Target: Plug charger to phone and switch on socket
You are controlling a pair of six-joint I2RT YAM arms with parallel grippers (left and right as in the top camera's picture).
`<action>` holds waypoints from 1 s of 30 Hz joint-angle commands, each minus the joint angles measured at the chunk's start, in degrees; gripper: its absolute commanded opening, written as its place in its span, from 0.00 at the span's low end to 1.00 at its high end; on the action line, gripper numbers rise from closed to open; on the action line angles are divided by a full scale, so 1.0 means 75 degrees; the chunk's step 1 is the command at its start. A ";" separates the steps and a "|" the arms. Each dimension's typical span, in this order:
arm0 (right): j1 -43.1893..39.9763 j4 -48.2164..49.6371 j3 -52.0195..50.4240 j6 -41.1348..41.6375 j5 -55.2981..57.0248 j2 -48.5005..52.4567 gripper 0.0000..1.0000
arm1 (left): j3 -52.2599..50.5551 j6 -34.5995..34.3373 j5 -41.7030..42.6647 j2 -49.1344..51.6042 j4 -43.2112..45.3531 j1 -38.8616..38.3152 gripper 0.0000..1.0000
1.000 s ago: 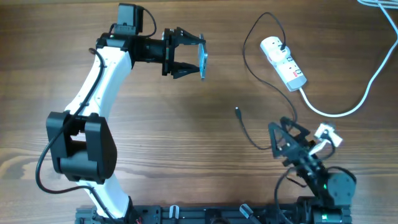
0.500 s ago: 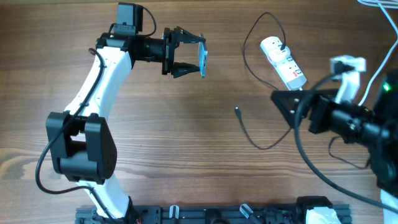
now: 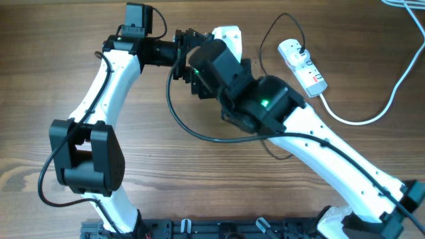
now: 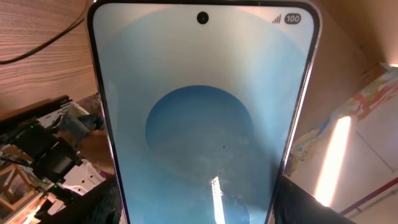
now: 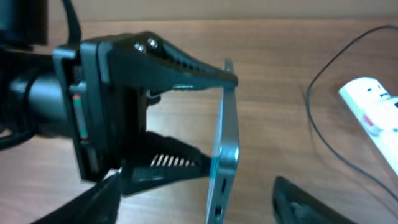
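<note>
My left gripper (image 3: 182, 56) is shut on the phone (image 4: 205, 118) and holds it above the table at the back middle. The cyan screen fills the left wrist view. In the right wrist view the phone (image 5: 225, 143) stands edge-on in the left gripper (image 5: 137, 106). My right gripper (image 5: 196, 190) is open and empty, one finger on each side of the phone's lower end, not touching it. In the overhead view the right arm (image 3: 259, 99) hides the phone. The socket (image 3: 302, 65) lies at the back right. The charger cable (image 3: 263, 56) loops from it; its tip is hidden.
A thick white cord (image 3: 398, 79) runs from the socket to the back right corner. The socket also shows at the right edge of the right wrist view (image 5: 373, 112), with the black cable (image 5: 317, 118) beside it. The right arm's own black cable (image 3: 174, 119) hangs over the table's middle.
My right arm has swung from the front right across the table to the phone and now covers it from above. The left arm and the phone have not moved.
</note>
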 commanded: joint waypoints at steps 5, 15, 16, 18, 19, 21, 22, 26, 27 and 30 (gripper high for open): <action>-0.0082 0.0195 0.0213 0.0108 0.0877 0.0539 0.67 | 0.0038 0.0035 0.0207 -0.0239 0.0023 0.0050 0.70; -0.0117 0.0332 0.0213 0.0175 0.0874 0.0618 0.39 | 0.0038 0.0038 0.0204 -0.0239 0.0023 0.0050 0.70; -0.0117 0.0306 0.0213 0.0283 0.0877 0.0618 0.33 | 0.0038 0.0035 0.0207 -0.0239 0.0023 0.0050 0.70; -0.0125 0.0262 0.0213 0.0312 0.0877 0.0618 0.23 | 0.0038 0.0035 0.0207 -0.0239 0.0023 0.0050 0.70; -0.0125 0.0251 0.0213 0.0312 0.0877 0.0618 0.20 | 0.0038 0.0035 0.0207 -0.0239 0.0023 0.0050 0.70; -0.0125 0.0233 0.0213 0.0315 0.0877 0.0618 0.05 | 0.0038 0.0035 0.0207 -0.0239 0.0023 0.0050 0.70; -0.0125 0.0236 0.0213 0.0367 0.0880 0.0618 0.05 | 0.0038 0.0035 0.0207 -0.0239 0.0023 0.0050 0.70; -0.0125 0.0227 0.0221 0.1699 0.1294 0.0574 0.05 | 0.0038 0.0032 0.0204 -0.0239 0.0026 0.0052 0.77; -0.0125 0.0224 0.0221 0.2299 0.1469 0.0542 0.04 | 0.0038 0.0032 0.0204 -0.0239 0.0026 0.0064 0.81; -0.0131 0.0172 0.0221 0.4281 0.2025 0.0408 0.05 | 0.0038 0.0032 0.0201 -0.0239 0.0023 0.0131 0.88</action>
